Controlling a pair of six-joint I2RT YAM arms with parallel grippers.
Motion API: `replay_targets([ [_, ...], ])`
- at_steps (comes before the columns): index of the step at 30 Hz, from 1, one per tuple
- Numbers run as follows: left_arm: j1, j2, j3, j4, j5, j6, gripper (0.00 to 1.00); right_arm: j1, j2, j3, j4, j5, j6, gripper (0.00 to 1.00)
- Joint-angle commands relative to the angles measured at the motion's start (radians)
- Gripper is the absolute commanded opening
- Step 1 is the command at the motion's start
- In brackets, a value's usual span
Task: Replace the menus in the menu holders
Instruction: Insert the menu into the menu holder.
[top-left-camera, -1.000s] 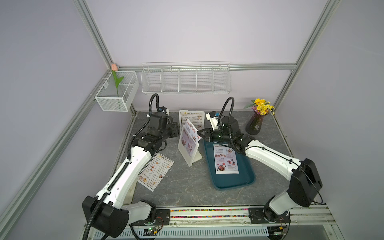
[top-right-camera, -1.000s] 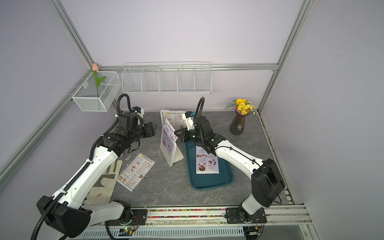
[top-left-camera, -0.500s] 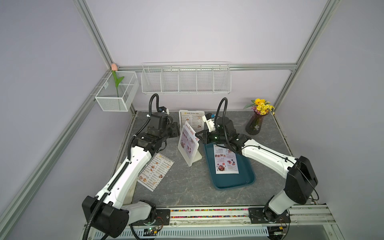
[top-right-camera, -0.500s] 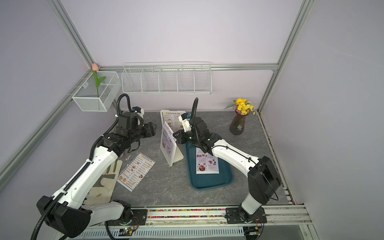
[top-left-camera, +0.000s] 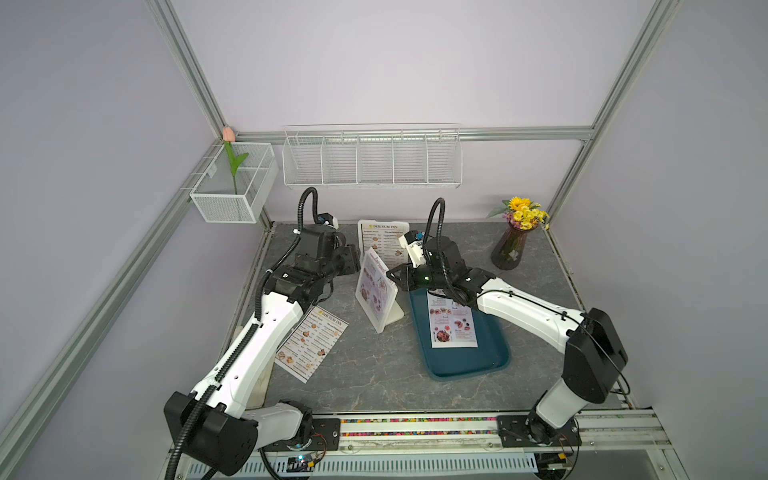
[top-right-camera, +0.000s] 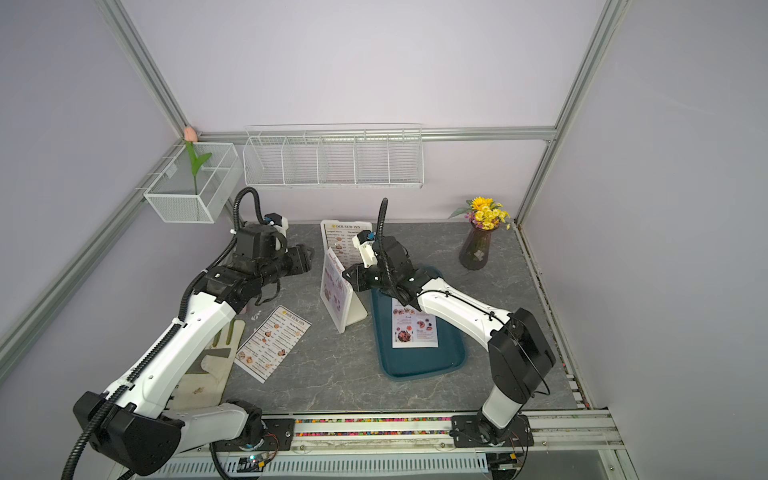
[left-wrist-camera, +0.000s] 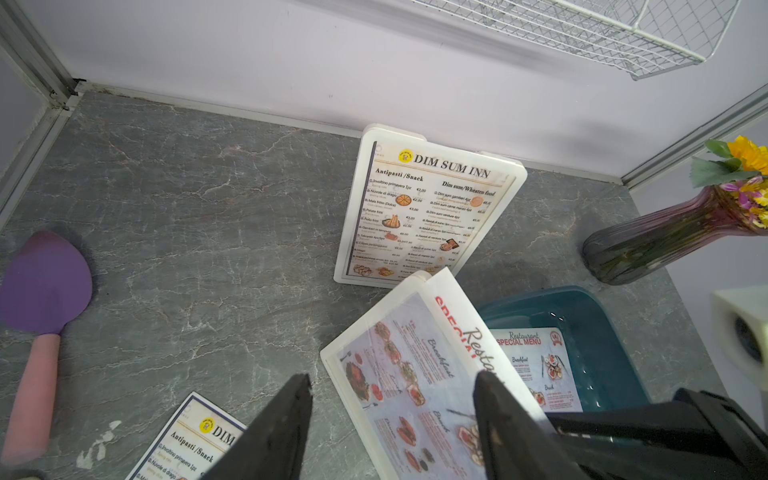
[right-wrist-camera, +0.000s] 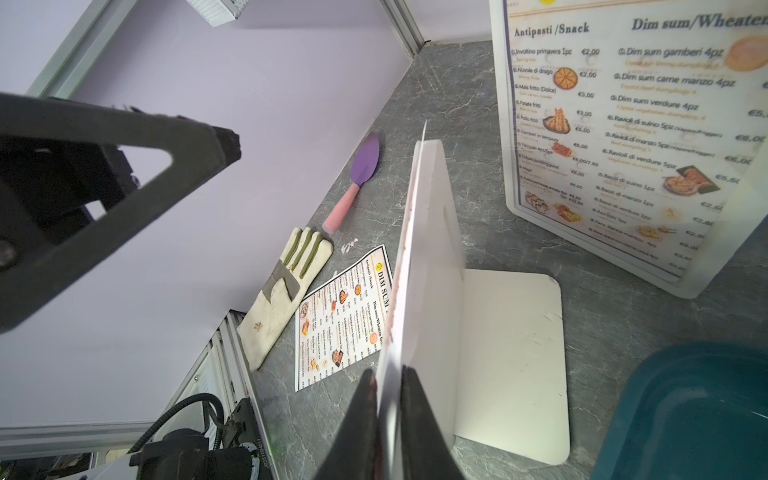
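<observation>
Your left gripper (left-wrist-camera: 392, 378) hovered with its jaws spread wide, gripping nothing. Your right gripper (right-wrist-camera: 388, 386), arm stretched forward, pinched the SPECIAL MENU sheet (left-wrist-camera: 457, 316) edge-on.

Holder (top-left-camera: 375, 291) left of tray (top-left-camera: 469, 362) — sheet (top-left-camera: 452, 320) in tray.

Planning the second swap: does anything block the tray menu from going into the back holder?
Yes. The back holder is full: a DIM SUM INN menu sits inside. The right arm also hangs over the far end of the tray menu.
</observation>
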Motion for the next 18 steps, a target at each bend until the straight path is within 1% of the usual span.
replay_targets([
  [1,-0.004,-0.005,0.025,0.010,-0.010,0.003,0.65,0.001,-0.003,0.028,-0.018,0.009,-0.013,0.21],
  [4,-0.004,-0.007,0.025,0.010,-0.008,0.006,0.65,-0.001,-0.010,0.034,-0.021,0.016,-0.012,0.27],
  [8,-0.004,-0.006,0.025,0.010,-0.009,0.007,0.65,-0.006,-0.011,0.035,-0.023,0.027,-0.017,0.32],
  [14,-0.003,-0.010,0.019,0.010,-0.011,0.000,0.65,-0.008,0.004,0.065,-0.037,0.024,-0.035,0.45],
  [16,-0.003,-0.010,0.017,0.008,-0.012,-0.002,0.65,-0.008,0.016,0.075,-0.037,0.028,-0.040,0.46],
  [18,-0.003,-0.012,0.017,0.008,-0.010,-0.003,0.65,-0.010,0.033,0.089,-0.037,0.024,-0.043,0.46],
])
